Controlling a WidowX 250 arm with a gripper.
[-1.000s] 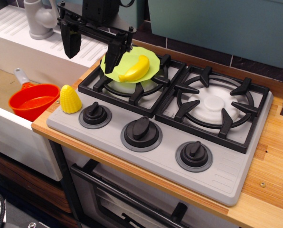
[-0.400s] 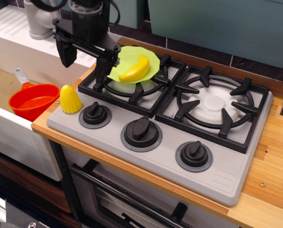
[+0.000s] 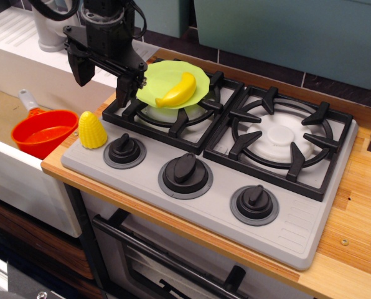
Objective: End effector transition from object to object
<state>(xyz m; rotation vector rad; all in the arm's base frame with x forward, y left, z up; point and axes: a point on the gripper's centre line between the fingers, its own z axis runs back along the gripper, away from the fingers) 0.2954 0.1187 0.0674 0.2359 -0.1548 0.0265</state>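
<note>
End effector (image 3: pixel 104 80) behind corn (image 3: pixel 92 129); bar horizontal, spread fingers (image 3: pixel 81 68) pointing down

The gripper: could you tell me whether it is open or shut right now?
Open. The gripper has its two fingers spread wide apart, with nothing between them.

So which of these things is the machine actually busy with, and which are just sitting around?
Part of the job:
- the robot's hand, open and empty
- likely the banana on the green plate and the corn, the loose items nearest it

Just lying about:
- orange pot in the sink
- stove knobs
- right burner
- faucet
</note>
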